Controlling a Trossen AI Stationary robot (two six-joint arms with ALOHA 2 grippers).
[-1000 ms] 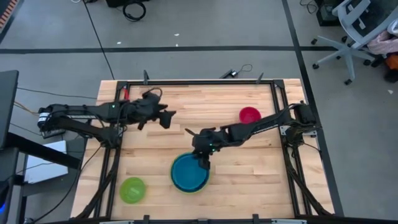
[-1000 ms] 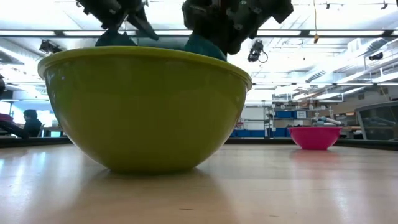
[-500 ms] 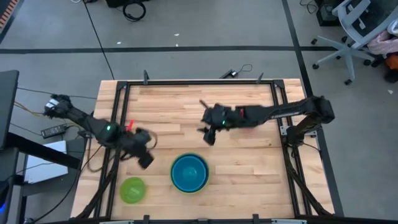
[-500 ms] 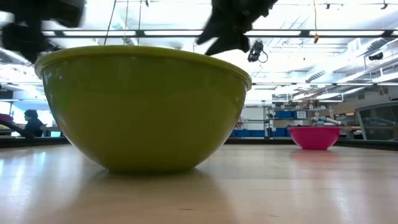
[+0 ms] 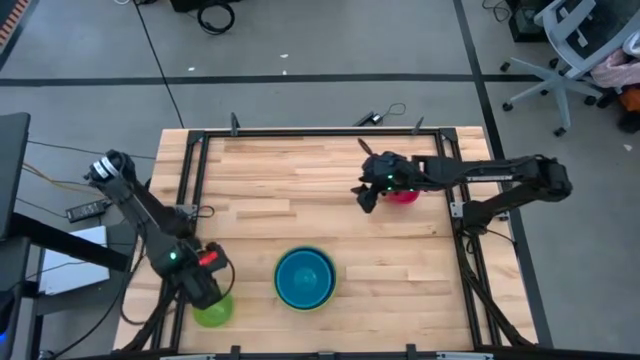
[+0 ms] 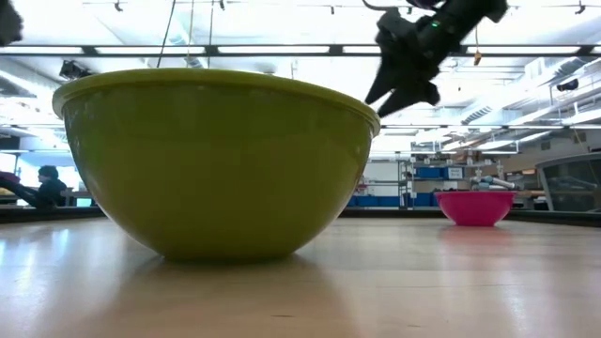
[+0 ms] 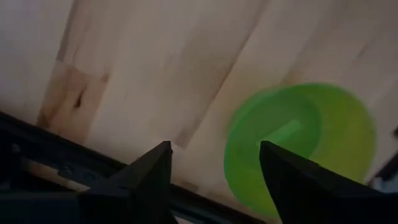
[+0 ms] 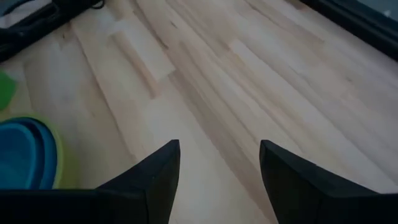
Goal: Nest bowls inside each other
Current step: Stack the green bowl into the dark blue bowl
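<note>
Over the small green bowl (image 5: 213,309) my left jaws (image 5: 205,288) hang released; I'd straddle one rim squarely, while the right jaws (image 5: 366,197), released, hover beside the red bowl (image 5: 405,194).

In the high view the dark left gripper (image 5: 205,288) covers part of the small lime green plastic bowl (image 5: 214,310), and the right gripper (image 5: 368,194) overlaps the small magenta-red plastic bowl (image 5: 404,192). In the low view the large lime green plastic bowl (image 6: 218,160) hides the blue bowls inside it. The left wrist view is blurred.
</note>
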